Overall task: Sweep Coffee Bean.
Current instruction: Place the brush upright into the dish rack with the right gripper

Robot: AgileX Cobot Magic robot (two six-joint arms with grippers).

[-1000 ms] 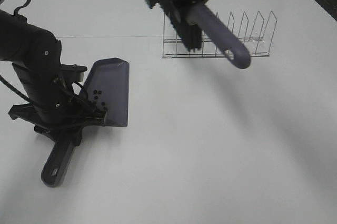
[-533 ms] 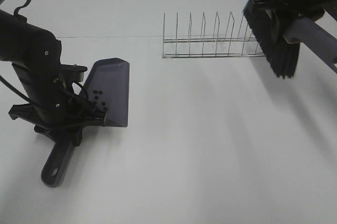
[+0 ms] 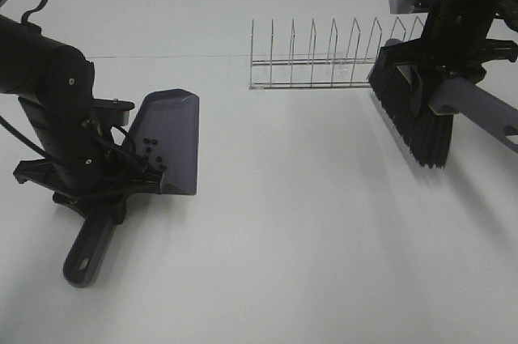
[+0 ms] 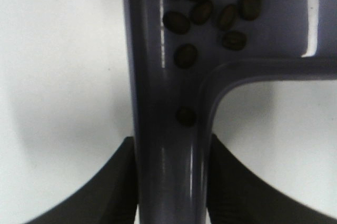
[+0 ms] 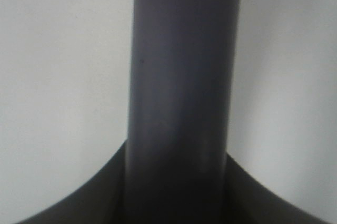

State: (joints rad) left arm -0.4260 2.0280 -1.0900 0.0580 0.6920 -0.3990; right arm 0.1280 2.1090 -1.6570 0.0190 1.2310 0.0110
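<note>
While the left tool (image 4: 171,182) is clamping the dustpan (image 3: 171,129) handle, the coffee beans (image 4: 202,10) are lying inside that dustpan on the counter (image 3: 307,231); the right tool (image 5: 179,187) is gripping the brush (image 3: 414,113) handle near the wire rack (image 3: 324,65).

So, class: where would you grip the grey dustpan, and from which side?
Probably its handle, from above, jaws across its width, as the left tool grips it: it is the narrow straight part, while the wide pan holds the coffee beans.
</note>
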